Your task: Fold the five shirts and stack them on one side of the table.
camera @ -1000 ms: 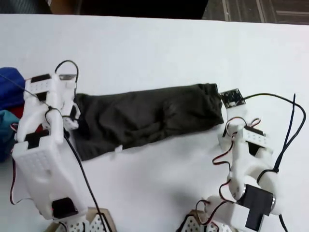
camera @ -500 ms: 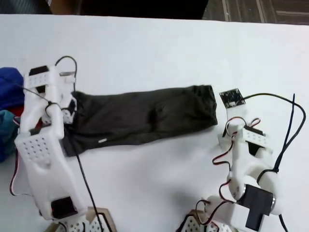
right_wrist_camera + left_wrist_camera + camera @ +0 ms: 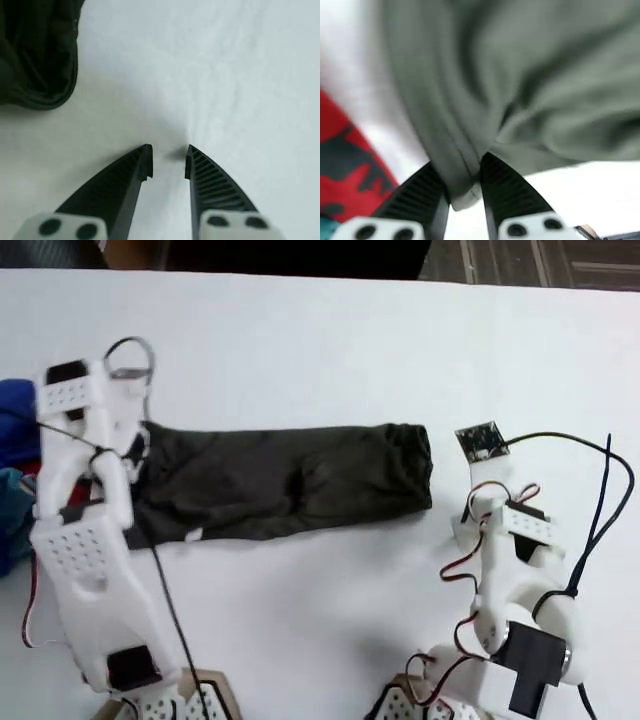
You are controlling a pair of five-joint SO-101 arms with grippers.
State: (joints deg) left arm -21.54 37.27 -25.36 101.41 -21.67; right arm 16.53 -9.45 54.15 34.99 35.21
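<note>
A dark olive shirt (image 3: 280, 480), folded into a long band, lies across the middle of the white table (image 3: 330, 340). My left gripper (image 3: 135, 455) is at its left end, shut on the shirt's edge; the left wrist view has the cloth (image 3: 520, 75) pinched between the black fingers of the left gripper (image 3: 465, 172). The right arm (image 3: 505, 530) stands just past the shirt's right end. The right gripper (image 3: 169, 155) hovers low over bare table, slightly open and holding nothing, with the shirt's end (image 3: 35, 55) a short way off.
A pile of other shirts sits at the table's left edge: blue (image 3: 20, 415), red with a dark print (image 3: 345, 165) and teal (image 3: 10, 510). Cables loop around both arms. The far half of the table and the front middle are bare.
My left gripper has pulled the dark shirt leftward and slightly away from the arms' bases; its right end slid away from the right arm. The right arm has kept still.
</note>
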